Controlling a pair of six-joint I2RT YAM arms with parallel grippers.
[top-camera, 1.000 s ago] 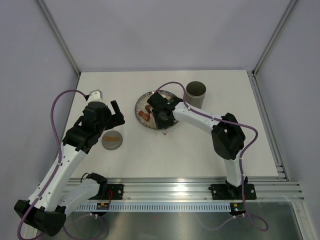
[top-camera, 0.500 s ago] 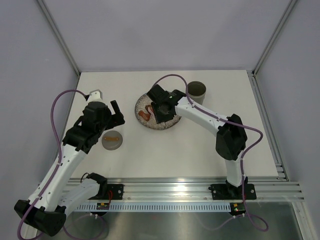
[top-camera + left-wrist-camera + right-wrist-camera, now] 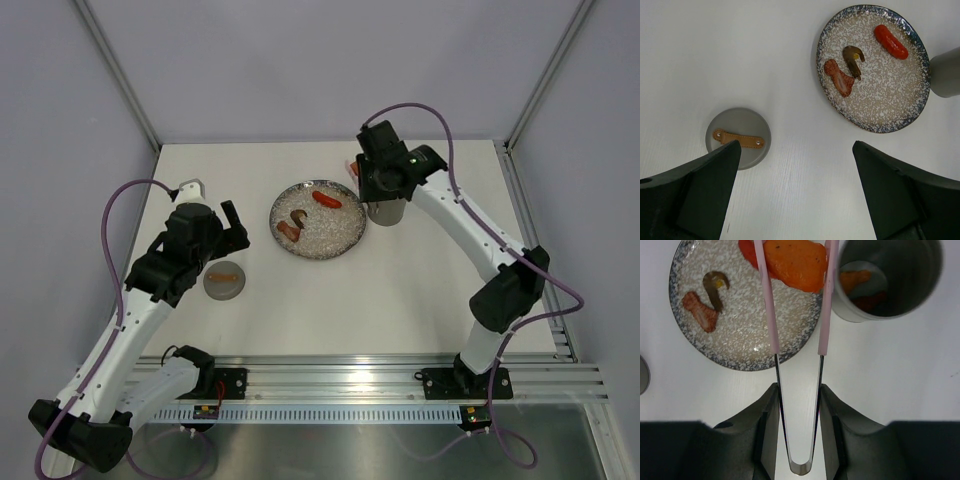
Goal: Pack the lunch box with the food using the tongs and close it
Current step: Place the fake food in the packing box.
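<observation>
My right gripper is shut on the pale pink tongs. The tongs pinch an orange food chunk above the plate's rim, just left of the lunch box. The grey canister stands upright and open, with orange and red food inside. From above, the right gripper hides most of the lunch box. On the speckled plate lie a red sausage and two brownish pieces. My left gripper hangs open and empty above the table.
A flat grey disc with an orange strap lies left of the plate, below my left gripper. The small white piece at the far left is part of my left arm. Panels wall in the table, and a metal rail runs along the near edge.
My right arm has swung from over the plate back and to the right, to the lunch box, carrying the orange chunk in the tongs. The left arm has not moved.
</observation>
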